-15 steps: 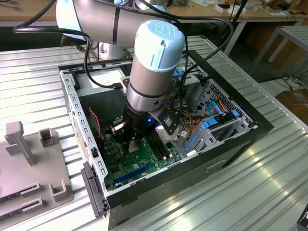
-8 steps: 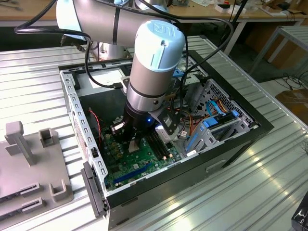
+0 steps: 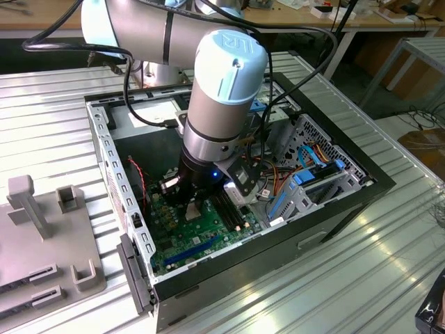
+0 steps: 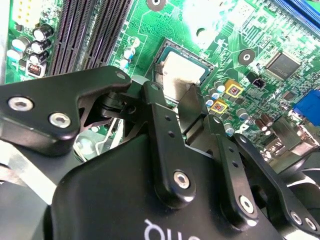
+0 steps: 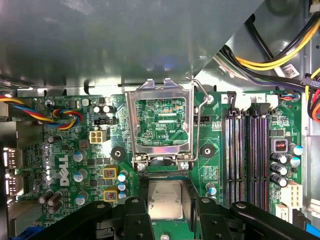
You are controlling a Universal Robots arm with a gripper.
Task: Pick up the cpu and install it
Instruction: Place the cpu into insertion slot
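The cpu [image 5: 165, 200], a small silvery-grey square, lies flat over the socket on the green motherboard [image 3: 201, 240]. My gripper [image 5: 167, 212] reaches down into the open computer case [image 3: 292, 240]. Its black fingers [image 5: 137, 217] stand on either side of the chip and close against its edges. In the second wrist view the cpu [image 4: 182, 72] shows just beyond the gripper [image 4: 175, 96], inside the socket's outline. The socket's metal frame [image 5: 159, 86] is swung up and open beside the chip, with its wire lever [image 5: 202, 115] raised. In the exterior view the gripper [image 3: 197, 205] is low over the board.
Long black memory slots [image 5: 247, 155] run beside the socket. Yellow and black cables [image 5: 280, 55] and a drive cage [image 3: 306, 188] crowd one end of the case. Capacitors and a small white connector [image 5: 96, 136] stand near the socket. A grey fixture [image 3: 42, 236] sits at the exterior view's left.
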